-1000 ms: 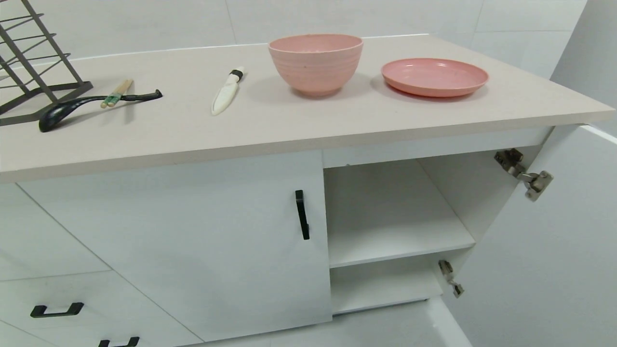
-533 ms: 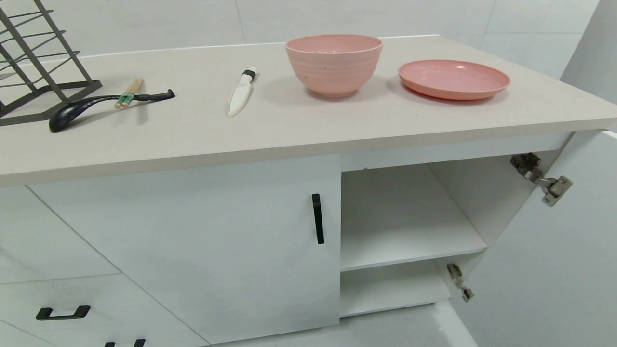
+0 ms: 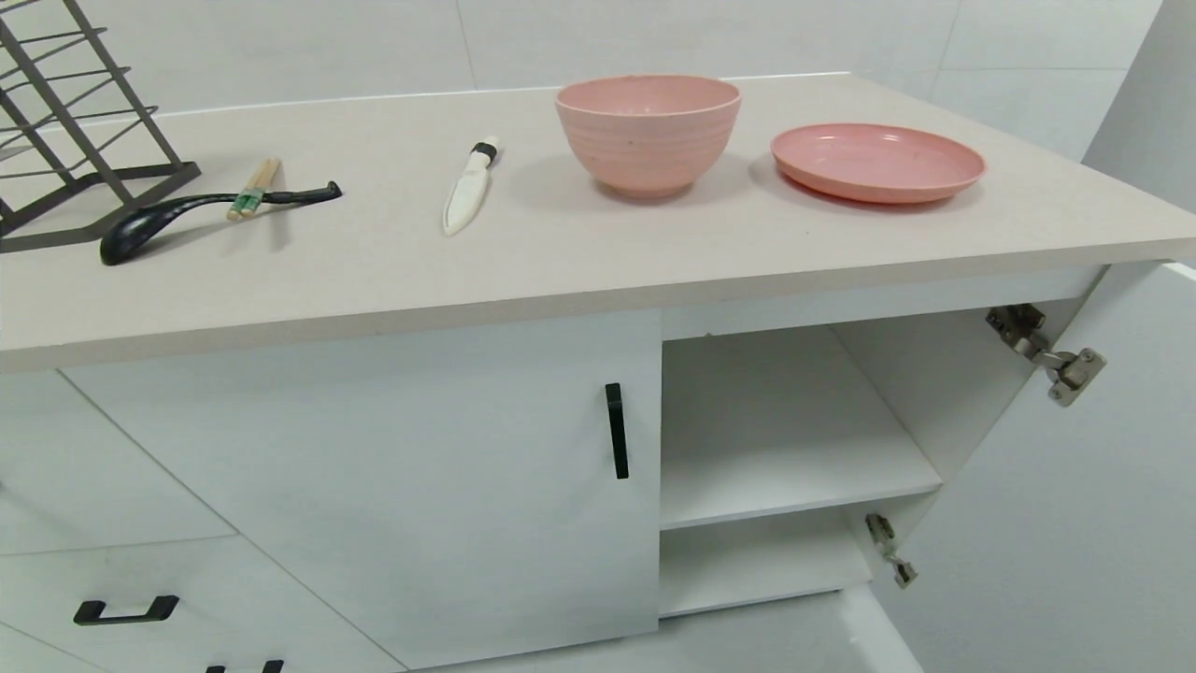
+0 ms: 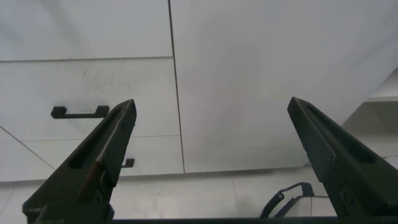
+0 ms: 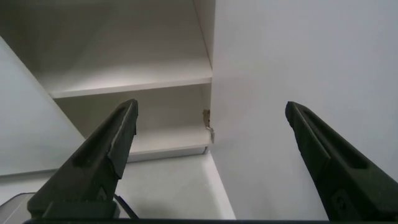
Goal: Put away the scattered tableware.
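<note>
Head view: pink bowl (image 3: 647,134) sits on the countertop (image 3: 598,252), pink plate (image 3: 876,161) just right of it, white knife (image 3: 469,186) left, black spoon (image 3: 201,213) and chopsticks (image 3: 253,188) farther left. Left gripper (image 4: 211,104) and right gripper (image 5: 211,106) both gape wide, holding nothing.

Bright, even overhead light. Soft shadows spread left of pink bowl (image 3: 647,131) and plate (image 3: 876,161) on pale countertop (image 3: 561,252). Lower shelf (image 3: 757,561) dimmer. Cabinet verticals lean inward toward bottom centre.

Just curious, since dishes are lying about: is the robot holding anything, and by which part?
Nothing is held. The left gripper and right gripper are both open and empty; the bowl and plate sit on the countertop.
</note>
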Controlling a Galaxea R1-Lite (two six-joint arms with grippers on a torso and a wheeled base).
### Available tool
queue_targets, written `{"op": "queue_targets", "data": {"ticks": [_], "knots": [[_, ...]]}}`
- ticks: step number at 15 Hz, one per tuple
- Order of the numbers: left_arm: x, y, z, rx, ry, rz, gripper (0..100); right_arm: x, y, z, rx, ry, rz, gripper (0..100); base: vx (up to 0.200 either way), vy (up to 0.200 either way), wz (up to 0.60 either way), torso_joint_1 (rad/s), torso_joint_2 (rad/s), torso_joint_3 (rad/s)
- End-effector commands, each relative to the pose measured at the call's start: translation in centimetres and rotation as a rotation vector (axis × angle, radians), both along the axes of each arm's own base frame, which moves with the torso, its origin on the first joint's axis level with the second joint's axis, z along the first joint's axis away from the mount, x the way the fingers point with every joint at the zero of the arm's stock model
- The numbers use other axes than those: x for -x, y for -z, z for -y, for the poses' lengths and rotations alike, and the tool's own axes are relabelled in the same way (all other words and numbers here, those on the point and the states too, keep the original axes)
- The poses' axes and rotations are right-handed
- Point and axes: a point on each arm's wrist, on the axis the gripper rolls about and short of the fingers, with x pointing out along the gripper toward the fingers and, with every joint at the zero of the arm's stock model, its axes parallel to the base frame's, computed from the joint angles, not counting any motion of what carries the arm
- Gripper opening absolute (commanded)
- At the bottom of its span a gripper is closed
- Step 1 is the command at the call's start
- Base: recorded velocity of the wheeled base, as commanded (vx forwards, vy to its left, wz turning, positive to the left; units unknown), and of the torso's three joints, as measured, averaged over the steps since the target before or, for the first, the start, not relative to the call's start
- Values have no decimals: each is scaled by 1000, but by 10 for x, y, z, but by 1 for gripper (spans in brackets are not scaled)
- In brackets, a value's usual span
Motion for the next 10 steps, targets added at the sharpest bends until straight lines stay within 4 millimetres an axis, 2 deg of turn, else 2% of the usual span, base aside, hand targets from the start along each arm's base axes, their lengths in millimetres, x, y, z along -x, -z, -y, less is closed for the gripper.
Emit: {"op": "queue_targets", "data": {"ticks": [1,4,10], "knots": [[0,0,0,0,-1,-1,100,0,0,0,0,2,1,100,0,0,0,212,-41,-41],[0,0,0,0,-1,-1,100,0,0,0,0,0,1,100,0,0,0,251,-137,-170],[0,0,0,-2,-2,-2,100,0,0,0,0,0,1,100,0,0,0,208,-587,-203]]}}
